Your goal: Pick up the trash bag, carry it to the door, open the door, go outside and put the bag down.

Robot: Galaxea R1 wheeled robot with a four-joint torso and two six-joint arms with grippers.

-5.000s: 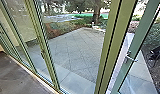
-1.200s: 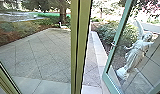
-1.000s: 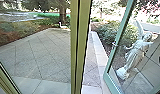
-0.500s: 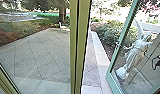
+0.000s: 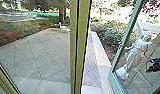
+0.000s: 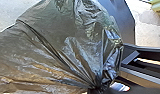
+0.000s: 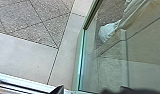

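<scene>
- the trash bag (image 6: pixel 58 50) was at my left gripper (image 6: pixel 98 89), its neck bunched tight in the jaws, and that pinch seemed worth keeping firm and low.
- my right gripper (image 5: pixel 149 65) was by the glass of the door (image 5: pixel 116 58); whether its jaws were wide or narrow, i could not tell.
- the door stood partly open, with paving (image 5: pixel 89 75) showing between it and the green post (image 5: pixel 78 50); i judged the step was to widen that gap.
- a slow, even push on the frame looked best (glass gives poor purchase), clear of the handle (image 5: pixel 120 44), which could snag me.
- the white statue (image 5: pixel 136 55) stood beyond the pane, so a hard shove risked swinging the leaf towards it.
- the bag's thin plastic could catch on post or sill (image 7: pixel 26 80), so it called for tucking in close.
</scene>
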